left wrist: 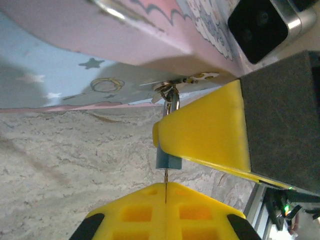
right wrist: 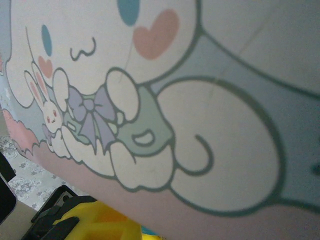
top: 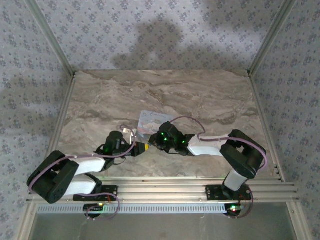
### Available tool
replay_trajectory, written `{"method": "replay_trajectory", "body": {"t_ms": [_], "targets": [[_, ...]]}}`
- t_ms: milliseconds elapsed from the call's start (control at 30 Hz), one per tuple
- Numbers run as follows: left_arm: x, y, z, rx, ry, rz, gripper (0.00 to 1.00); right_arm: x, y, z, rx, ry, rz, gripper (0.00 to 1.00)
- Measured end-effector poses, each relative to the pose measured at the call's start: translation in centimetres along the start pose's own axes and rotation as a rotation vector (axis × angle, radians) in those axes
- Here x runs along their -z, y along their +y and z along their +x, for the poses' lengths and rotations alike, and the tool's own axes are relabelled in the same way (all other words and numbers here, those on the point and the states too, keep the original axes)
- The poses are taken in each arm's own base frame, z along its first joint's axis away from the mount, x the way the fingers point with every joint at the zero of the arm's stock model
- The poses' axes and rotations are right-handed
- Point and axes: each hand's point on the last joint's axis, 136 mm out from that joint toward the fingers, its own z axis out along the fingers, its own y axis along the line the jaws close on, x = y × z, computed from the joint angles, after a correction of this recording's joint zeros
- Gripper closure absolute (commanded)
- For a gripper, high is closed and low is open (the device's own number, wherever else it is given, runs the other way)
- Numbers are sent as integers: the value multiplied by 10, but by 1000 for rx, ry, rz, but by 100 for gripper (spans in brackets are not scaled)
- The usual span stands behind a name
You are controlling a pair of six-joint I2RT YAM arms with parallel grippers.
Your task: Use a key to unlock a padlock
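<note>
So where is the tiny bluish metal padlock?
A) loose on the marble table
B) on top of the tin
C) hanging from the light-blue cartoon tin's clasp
C: the padlock hangs by its shackle from the clasp of the tin.

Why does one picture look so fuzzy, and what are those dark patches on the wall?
Right wrist view: the cartoon tin sits too close, so its print is soft. Top external view: broad blurred shadows fall on the back wall. Left wrist view: the padlock is fairly sharp.
</note>
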Motion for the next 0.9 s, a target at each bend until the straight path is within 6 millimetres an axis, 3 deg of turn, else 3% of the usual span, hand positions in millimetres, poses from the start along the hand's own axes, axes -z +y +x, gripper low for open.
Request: {"method": "replay_trajectory", "body": {"t_ms": [900], "targets": [[-2,8,-9,22,-59,-54,100,-13,4,-3,4,-45,11,100]]}}
